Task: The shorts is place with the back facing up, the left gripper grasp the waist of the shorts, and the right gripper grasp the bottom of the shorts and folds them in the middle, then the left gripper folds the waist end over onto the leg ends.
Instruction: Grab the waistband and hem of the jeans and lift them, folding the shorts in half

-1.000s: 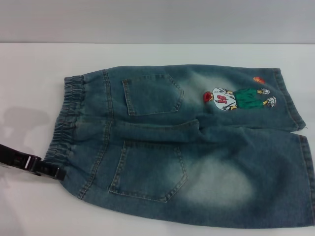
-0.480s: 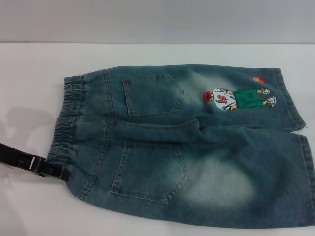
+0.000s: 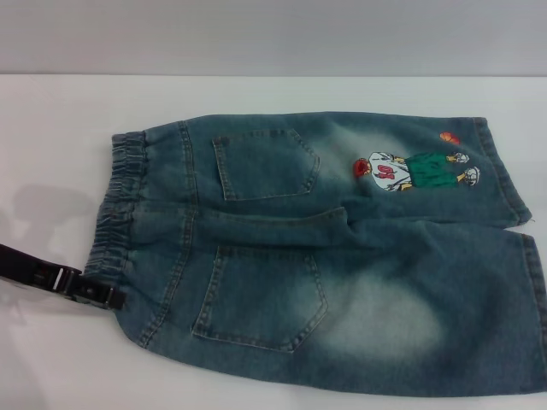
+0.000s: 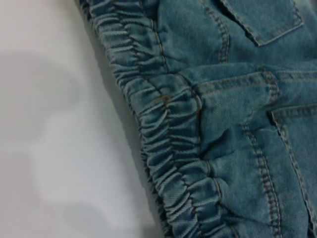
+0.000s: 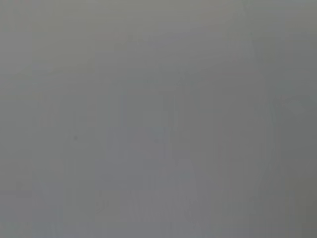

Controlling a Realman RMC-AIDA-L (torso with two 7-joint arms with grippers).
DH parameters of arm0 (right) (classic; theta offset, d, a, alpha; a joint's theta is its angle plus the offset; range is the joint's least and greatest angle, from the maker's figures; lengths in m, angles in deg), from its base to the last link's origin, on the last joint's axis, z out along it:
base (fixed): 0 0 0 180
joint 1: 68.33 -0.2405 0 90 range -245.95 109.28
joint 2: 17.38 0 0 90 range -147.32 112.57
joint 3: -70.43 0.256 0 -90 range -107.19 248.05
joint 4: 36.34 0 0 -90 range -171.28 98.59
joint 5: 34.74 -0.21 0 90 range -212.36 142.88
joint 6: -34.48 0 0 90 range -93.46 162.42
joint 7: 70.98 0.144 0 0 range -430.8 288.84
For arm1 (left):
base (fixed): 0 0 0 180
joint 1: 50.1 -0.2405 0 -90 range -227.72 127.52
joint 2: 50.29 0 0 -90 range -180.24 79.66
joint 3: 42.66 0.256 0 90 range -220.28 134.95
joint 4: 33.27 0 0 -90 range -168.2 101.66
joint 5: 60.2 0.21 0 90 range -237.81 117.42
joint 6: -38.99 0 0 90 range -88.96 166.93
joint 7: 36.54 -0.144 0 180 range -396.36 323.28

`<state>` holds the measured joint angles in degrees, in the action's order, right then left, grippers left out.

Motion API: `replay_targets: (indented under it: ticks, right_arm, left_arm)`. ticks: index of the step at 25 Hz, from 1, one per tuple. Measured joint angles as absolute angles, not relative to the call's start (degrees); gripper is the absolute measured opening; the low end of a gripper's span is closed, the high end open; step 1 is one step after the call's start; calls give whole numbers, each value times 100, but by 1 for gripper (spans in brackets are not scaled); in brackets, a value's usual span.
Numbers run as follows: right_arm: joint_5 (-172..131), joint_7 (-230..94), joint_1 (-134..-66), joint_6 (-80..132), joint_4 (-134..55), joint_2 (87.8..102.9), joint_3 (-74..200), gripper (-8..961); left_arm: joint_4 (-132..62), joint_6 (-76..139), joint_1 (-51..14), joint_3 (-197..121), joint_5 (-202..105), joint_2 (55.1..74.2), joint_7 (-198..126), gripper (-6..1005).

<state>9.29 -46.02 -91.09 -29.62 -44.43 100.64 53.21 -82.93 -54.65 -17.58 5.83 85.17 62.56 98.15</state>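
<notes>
Head view: the shorts [image 3: 325, 256] lie flat on the white table [image 3: 60, 111], back side up, both patch back pockets showing. The waist [image 3: 115, 209] is at my left, the leg ends [image 3: 513, 184] at my right. The far leg carries the cartoon-figure patch [image 3: 414, 171] just beside its hem. The near leg runs out of the picture at the right edge, so its hem is only partly seen.

Left wrist view gives what the head view does not: the gathered elastic band [image 4: 168, 129] up close, with its tight puckers, the orange-brown seam stitching, and the corner of a pocket [image 4: 267, 20]. It shows bare table beside the waistband edge and none of my own fingers.

Right wrist view: a plain grey field only. No cloth or gripper can be made out in it, and my right gripper does not appear in the head view either.

My left gripper [image 3: 102, 297] comes in low from the left edge of the head view, a dark bar with a pale band, its tip at the near corner of the waistband. Tip touches or overlaps the denim edge; I cannot tell which. The fingers read as one dark shape, so I cannot tell how far apart they are, nor whether any cloth is pinched.
</notes>
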Motion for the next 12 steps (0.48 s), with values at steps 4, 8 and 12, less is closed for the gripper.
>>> replay_targets:
  ticks: [4, 8, 12]
  right_arm:
    - [929, -4602, -9109, -2959, -4443, 10071, 5322, 622]
    - [929, -4602, -9109, -2958, -4443, 10073, 5321, 623]
    - [929, -4602, -9117, -2948, -4443, 10071, 5323, 622]
  left_arm:
    - [-8301, -5448, -1750, 518, 8506, 6256, 9812, 820]
    - [-8302, -5436, -1737, 515, 8501, 6256, 9811, 818]
    - [-8293, -5428, -1631, 514, 8499, 6272, 9810, 816]
